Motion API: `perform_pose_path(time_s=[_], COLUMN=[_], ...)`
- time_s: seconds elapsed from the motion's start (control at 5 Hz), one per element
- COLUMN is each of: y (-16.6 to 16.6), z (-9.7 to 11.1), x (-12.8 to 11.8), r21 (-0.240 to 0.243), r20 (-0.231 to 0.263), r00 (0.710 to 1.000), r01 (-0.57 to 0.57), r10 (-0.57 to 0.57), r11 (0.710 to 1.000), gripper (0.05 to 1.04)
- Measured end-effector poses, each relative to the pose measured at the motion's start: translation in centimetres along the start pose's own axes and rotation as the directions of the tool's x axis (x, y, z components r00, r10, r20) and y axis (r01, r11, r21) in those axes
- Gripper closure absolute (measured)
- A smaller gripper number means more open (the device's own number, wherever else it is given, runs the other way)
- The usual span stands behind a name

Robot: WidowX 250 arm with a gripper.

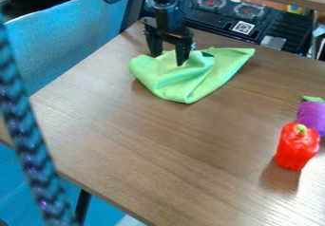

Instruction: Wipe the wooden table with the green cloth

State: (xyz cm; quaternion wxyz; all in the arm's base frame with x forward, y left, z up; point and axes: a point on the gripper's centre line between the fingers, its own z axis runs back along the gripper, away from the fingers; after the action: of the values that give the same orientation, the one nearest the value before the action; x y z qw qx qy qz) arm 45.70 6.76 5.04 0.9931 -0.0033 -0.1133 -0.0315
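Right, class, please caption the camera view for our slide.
Open tool at a crumpled green cloth, red pepper beside a purple eggplant.

The black arm (166,12) comes in from the top edge, left of centre, and its gripper (168,60) hangs down in the upper middle, jaws spread apart, pointing downward.

A broad low passage is offered by the bare middle and near part of the table (146,139). At the far side, the way is blocked by the bunched green cloth (175,82), over which the end effector (169,59) is placed. The right edge is obstructed by the red pepper (297,148) and the purple vegetable (311,116); between them and the cloth, a wide gap is left.
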Motion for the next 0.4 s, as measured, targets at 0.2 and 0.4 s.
perform_pose_path(time_s=[0.2, 0.4], y=[-0.6, -0.4], z=[-1.5, -2.7], x=[-0.5, -1.6], r21=[0.000, 0.017], r20=[-0.037, -0.056], r00=[0.999, 0.998], r01=[-0.003, -0.009], r10=[0.003, 0.010], r11=[1.000, 1.000], gripper=[0.082, 0.082])
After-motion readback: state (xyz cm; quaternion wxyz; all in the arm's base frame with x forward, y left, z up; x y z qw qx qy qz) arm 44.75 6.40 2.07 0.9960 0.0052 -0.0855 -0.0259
